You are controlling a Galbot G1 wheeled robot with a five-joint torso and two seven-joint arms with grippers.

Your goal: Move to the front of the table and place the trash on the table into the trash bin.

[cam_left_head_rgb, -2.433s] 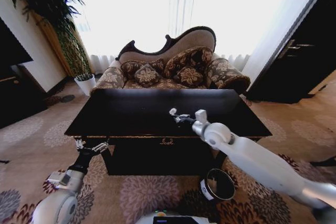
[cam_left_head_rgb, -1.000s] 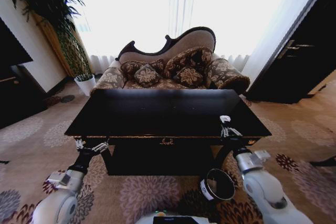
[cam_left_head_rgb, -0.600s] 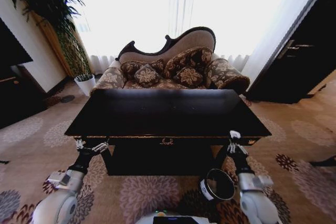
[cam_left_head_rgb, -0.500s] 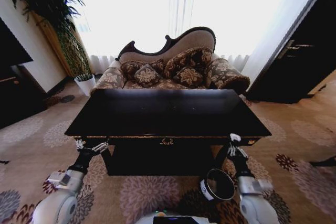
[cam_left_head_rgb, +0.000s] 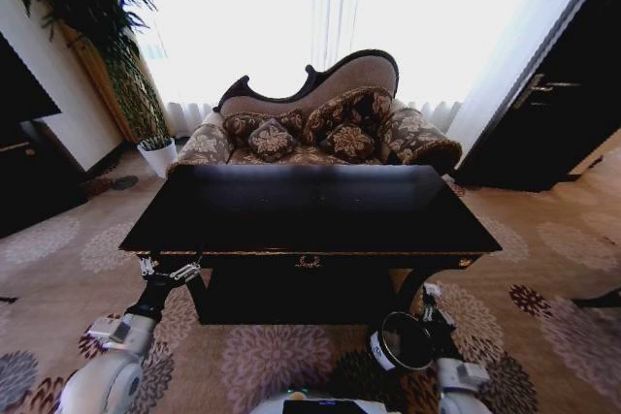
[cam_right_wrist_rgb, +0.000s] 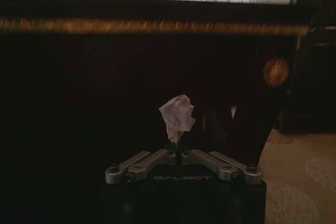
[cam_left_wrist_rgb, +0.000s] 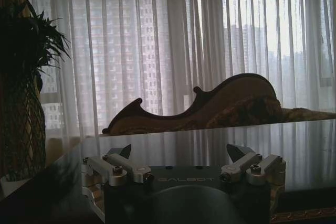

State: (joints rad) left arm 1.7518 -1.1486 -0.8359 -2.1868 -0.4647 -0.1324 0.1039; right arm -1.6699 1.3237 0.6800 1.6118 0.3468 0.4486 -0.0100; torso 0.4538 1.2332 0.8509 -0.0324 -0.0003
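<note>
Since the earlier pictures your right gripper (cam_left_head_rgb: 428, 295) has dropped from over the table (cam_left_head_rgb: 310, 208) to below the table's front edge, near its front right leg. You now see it just above the far rim of the bin (cam_left_head_rgb: 403, 341), which stands on the carpet in front of the table's right end.

In the right wrist view the gripper (cam_right_wrist_rgb: 179, 147) is pinched closed on a white crumpled wad (cam_right_wrist_rgb: 177, 117) of paper. The wad sticks out past the fingertips, held by its lower end. Behind it you see the table's dark front apron with its gold trim line, and the table leg with a round gold ornament to one side. From the head view the wad is only a small white speck at the gripper tip, beside the bin's rim; you cannot tell whether it is over the opening or just behind it.

Your left gripper (cam_left_head_rgb: 168, 269) sits parked at the table's front left corner, just in front of the edge. In the left wrist view its fingers (cam_left_wrist_rgb: 122, 153) are spread wide with nothing between them, a little above the tabletop's height.
</note>
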